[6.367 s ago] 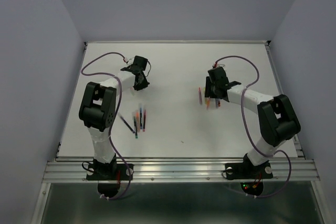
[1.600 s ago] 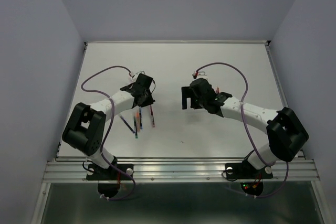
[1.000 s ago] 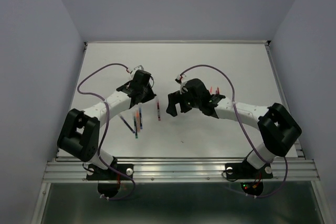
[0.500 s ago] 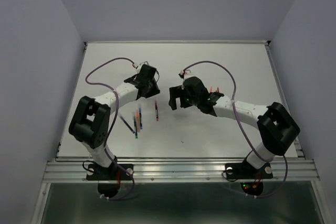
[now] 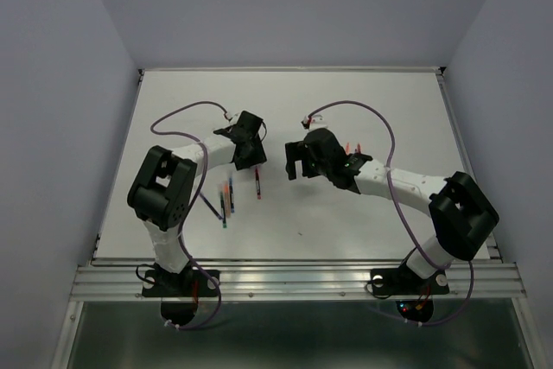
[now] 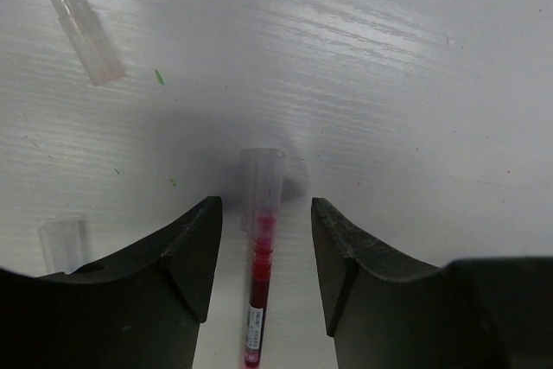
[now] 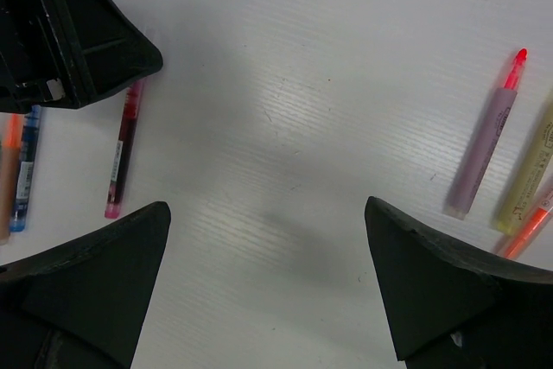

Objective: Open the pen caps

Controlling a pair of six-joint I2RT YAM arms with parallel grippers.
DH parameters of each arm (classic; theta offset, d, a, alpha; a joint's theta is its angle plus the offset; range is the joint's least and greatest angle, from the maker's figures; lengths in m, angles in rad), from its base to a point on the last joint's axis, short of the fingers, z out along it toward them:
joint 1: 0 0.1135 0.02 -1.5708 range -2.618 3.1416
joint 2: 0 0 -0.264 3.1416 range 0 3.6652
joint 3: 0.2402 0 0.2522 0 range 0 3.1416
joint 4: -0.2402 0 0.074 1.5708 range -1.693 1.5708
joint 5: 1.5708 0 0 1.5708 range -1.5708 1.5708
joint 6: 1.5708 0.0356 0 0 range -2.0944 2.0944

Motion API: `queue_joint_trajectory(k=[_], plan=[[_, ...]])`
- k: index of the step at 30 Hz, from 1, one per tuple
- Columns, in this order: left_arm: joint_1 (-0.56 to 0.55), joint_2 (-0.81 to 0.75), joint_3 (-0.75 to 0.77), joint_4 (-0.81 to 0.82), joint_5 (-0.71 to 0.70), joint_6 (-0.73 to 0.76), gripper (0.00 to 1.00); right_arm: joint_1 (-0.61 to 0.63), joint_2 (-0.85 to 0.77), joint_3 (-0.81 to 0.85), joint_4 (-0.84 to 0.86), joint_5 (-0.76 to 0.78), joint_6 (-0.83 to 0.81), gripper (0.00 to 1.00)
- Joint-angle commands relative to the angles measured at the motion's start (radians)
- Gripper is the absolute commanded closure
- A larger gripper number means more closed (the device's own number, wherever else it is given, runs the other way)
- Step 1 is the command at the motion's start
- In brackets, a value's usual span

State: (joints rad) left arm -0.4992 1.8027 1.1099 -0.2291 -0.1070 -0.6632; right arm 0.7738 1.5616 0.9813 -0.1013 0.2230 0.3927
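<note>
- At the left of the top view, a small cluster of pens (image 5: 226,200) lies on the tabletop (image 5: 346,231), apart from both arms.
- In the left wrist view, two loose clear caps lie at upper left (image 6: 82,28) and lower left (image 6: 62,239), so part of the job looks done.
- The left jaws are partly open and hold nothing. They straddle the red pen (image 6: 257,300), which lies on the tabletop at the lower centre of that view. There is a gap on each side of it.
- Its clear cap (image 6: 262,181) is on and pokes out just ahead of the jaw tips.
- The step in hand looks to be gripping this pen. The tips sit about level with the cap's base, so closing here may grip the cap. They should close on the clear cap alone, centred so the pen does not roll.
- The right jaws, right of centre in the top view, are wide open and empty, and nothing lies between them.
- They should close on the barrel only and pull straight along the pen's axis.
- At the right edge of the right wrist view lies an uncapped pink pen (image 7: 488,140) beside others. Keep clear of them.
</note>
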Motion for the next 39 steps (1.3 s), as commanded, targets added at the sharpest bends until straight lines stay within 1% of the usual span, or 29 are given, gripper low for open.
queue_joint_trajectory(k=[1, 4, 5, 7, 8, 9, 10, 11, 14, 16, 17, 18, 19, 21, 27, 28, 29, 30, 31, 34, 37, 39], plan=[[-0.013, 0.023, 0.033, -0.01, -0.017, 0.013, 0.44, 0.007, -0.029, -0.009, 0.008, 0.05, 0.008, 0.0], [-0.018, 0.044, 0.033, -0.01, -0.014, 0.013, 0.51, 0.007, -0.031, -0.012, 0.005, 0.061, 0.011, 0.0], [-0.018, 0.052, 0.031, -0.01, -0.013, 0.013, 0.59, 0.007, -0.031, -0.012, 0.005, 0.062, 0.011, 0.0], [-0.019, 0.057, 0.033, -0.012, -0.013, 0.011, 0.7, 0.007, -0.034, -0.013, -0.001, 0.07, 0.015, 0.0], [-0.019, 0.058, 0.037, -0.012, -0.013, 0.016, 0.81, 0.007, -0.035, -0.015, -0.001, 0.072, 0.014, 0.0], [-0.019, 0.057, 0.039, -0.012, -0.013, 0.014, 0.87, 0.007, -0.037, -0.015, -0.003, 0.073, 0.015, 0.0], [-0.021, 0.053, 0.039, -0.013, -0.014, 0.016, 0.97, 0.007, -0.038, -0.016, -0.002, 0.07, 0.012, 0.0], [-0.021, 0.047, 0.042, -0.013, -0.016, 0.023, 1.0, 0.007, -0.04, -0.016, -0.001, 0.065, 0.011, 0.0], [-0.022, 0.023, 0.051, -0.021, -0.025, 0.025, 1.0, 0.007, -0.046, -0.02, -0.001, 0.029, -0.003, 0.0], [-0.024, 0.006, 0.051, -0.019, -0.025, 0.025, 1.0, 0.007, -0.044, -0.017, -0.001, -0.023, -0.029, 0.0], [-0.024, -0.003, 0.051, -0.021, -0.025, 0.024, 1.0, 0.007, -0.043, -0.015, 0.0, -0.051, -0.044, 0.0], [-0.025, -0.026, 0.048, -0.015, -0.025, 0.017, 1.0, 0.007, -0.041, -0.015, 0.006, -0.116, -0.058, 0.0], [-0.027, -0.038, 0.044, -0.012, -0.022, 0.016, 1.0, 0.007, -0.038, -0.015, 0.014, -0.151, -0.093, 0.0], [-0.027, -0.068, 0.042, -0.004, -0.022, 0.011, 1.0, 0.007, -0.032, -0.009, 0.026, -0.198, -0.106, 0.0], [-0.029, -0.051, 0.062, -0.03, -0.028, 0.011, 0.99, 0.007, -0.021, 0.0, 0.025, -0.152, -0.098, 0.0], [-0.029, -0.046, 0.064, -0.033, -0.023, 0.016, 0.95, 0.007, -0.02, 0.0, 0.025, -0.151, -0.095, 0.0], [-0.029, -0.04, 0.065, -0.033, -0.02, 0.026, 0.88, 0.007, -0.018, 0.0, 0.025, -0.151, -0.095, 0.0], [-0.03, -0.031, 0.07, -0.039, -0.014, 0.034, 0.85, 0.007, -0.017, -0.001, 0.023, -0.146, -0.094, 0.0], [-0.032, -0.025, 0.073, -0.044, -0.014, 0.039, 0.76, 0.007, -0.014, -0.003, 0.023, -0.137, -0.089, 0.0], [-0.035, 0.0, 0.094, -0.061, -0.022, 0.051, 0.69, 0.007, -0.008, -0.004, 0.02, -0.122, -0.084, 0.0], [-0.039, 0.023, 0.113, -0.062, -0.031, 0.054, 0.67, 0.007, -0.005, -0.006, 0.017, -0.117, -0.086, 0.0], [-0.042, 0.044, 0.131, -0.081, -0.043, 0.056, 0.61, 0.007, -0.008, -0.009, 0.017, -0.114, -0.086, 0.0]])
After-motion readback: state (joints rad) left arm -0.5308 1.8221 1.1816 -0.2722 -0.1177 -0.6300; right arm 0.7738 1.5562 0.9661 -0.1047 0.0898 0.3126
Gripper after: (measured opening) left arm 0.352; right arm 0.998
